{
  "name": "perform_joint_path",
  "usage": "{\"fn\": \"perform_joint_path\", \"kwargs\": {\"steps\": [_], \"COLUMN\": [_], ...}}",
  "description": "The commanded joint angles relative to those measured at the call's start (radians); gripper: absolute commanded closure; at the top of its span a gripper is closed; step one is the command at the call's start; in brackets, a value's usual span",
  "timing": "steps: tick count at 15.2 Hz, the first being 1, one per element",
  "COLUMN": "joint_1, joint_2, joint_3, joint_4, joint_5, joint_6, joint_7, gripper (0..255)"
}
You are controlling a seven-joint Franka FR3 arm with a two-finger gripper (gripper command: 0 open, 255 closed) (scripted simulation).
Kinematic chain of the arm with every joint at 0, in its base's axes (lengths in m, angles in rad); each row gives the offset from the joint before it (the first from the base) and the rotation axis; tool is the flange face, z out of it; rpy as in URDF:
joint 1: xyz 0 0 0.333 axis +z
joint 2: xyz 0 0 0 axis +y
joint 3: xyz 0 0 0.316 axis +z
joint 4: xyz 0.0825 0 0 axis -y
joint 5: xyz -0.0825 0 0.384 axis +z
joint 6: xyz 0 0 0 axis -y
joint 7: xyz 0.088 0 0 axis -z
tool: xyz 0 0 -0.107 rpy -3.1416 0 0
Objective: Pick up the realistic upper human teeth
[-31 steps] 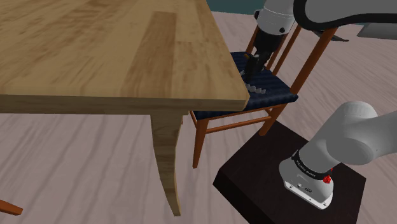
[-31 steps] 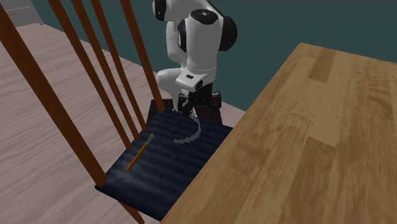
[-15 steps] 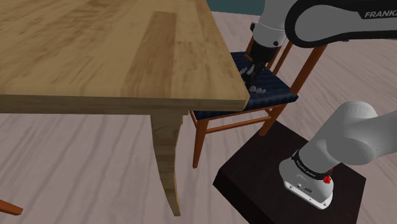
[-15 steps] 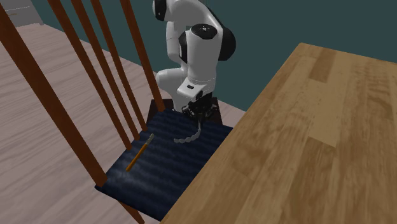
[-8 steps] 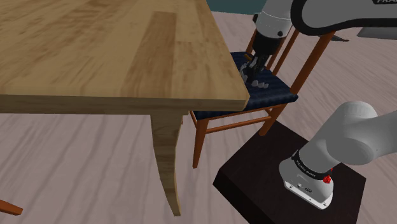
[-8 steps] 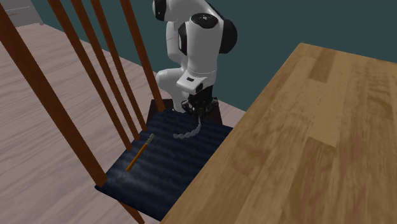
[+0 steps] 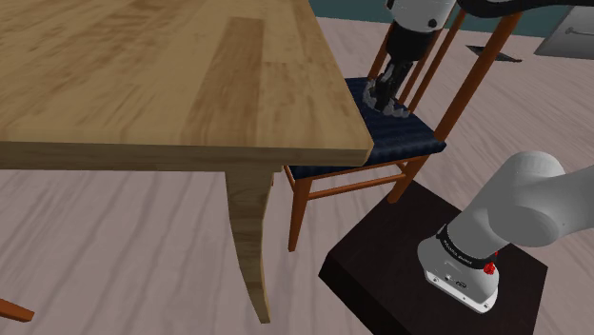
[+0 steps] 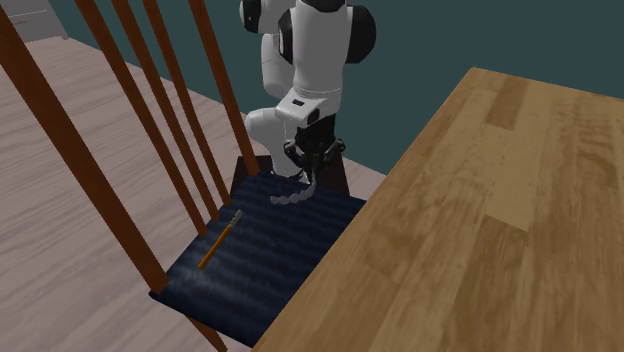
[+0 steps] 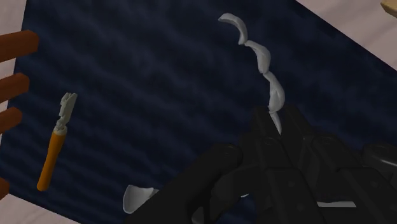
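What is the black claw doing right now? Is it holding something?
Black two-finger gripper: closed, holding the middle of the pale grey curved row of teeth.

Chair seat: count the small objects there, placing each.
2. The teeth, clasped in the gripper at the seat's end nearest the arm; the orange-handled tool, by the back slats. The table hides some seat.
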Motion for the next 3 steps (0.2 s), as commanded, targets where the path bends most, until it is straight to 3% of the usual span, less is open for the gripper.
{"fn": "perform_joint_path", "kwargs": {"steps": [1,3], "joint_1": [-0.002,-0.002], "joint_2": [0.01,0.01], "joint_3": [-0.001,-0.002], "joint_4": [0.034,0.036], "joint_5": [-0.002,-0.002], "joint_6": [-0.025,-0.027], "joint_7": [-0.001,-0.001], "gripper": [255,255]}}
